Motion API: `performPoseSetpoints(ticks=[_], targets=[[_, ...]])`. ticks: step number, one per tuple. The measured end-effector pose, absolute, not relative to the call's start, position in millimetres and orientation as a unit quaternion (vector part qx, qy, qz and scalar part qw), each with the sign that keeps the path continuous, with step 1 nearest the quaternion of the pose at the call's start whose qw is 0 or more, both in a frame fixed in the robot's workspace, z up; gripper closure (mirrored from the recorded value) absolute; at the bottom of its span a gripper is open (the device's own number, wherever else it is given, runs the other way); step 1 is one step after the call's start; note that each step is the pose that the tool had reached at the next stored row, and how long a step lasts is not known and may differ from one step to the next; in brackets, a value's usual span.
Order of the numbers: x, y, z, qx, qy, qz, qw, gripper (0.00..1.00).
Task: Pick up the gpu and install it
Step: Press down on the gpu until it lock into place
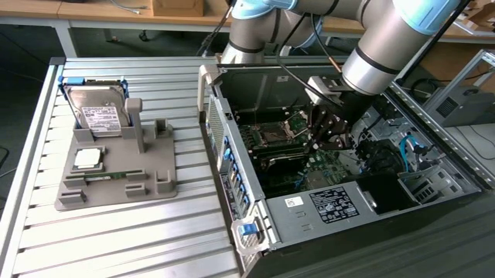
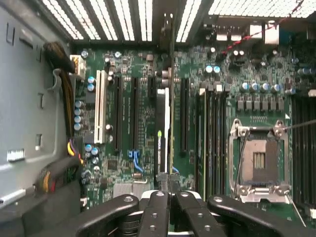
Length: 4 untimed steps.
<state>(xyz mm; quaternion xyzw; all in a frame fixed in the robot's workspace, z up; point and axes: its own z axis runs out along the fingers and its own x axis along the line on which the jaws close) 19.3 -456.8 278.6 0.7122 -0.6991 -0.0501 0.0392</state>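
In the wrist view the gpu [image 2: 166, 118] appears edge-on as a thin dark card. It runs from my fingertips out over the green motherboard [image 2: 222, 98], along the black expansion slots [image 2: 134, 113]. My gripper [image 2: 168, 196] is shut on the card's near edge, black fingers [image 2: 157, 212] pressed to both sides. In the exterior view my gripper [image 1: 323, 128] reaches down inside the open computer case [image 1: 309, 217], just above the motherboard. Whether the card's lower edge touches a slot is hidden.
On the slatted table at the exterior view's left stands a grey holder [image 1: 116, 185] with a silver hard drive [image 1: 99, 116], a square processor [image 1: 87, 157] and a narrow memory stick [image 1: 116, 174]. Case walls, cables [image 2: 61, 94] and the processor socket [image 2: 259, 163] hem in the card.
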Motion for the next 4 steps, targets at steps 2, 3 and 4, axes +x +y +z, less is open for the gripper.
performPoseSetpoints(ticks=[2,3,4], targets=[[19.3,-456.8,278.7,0.712,-0.699,-0.050,0.039,0.90],[19.3,-456.8,278.7,0.712,-0.699,-0.050,0.039,0.90],[19.3,-456.8,278.7,0.712,-0.699,-0.050,0.039,0.90]])
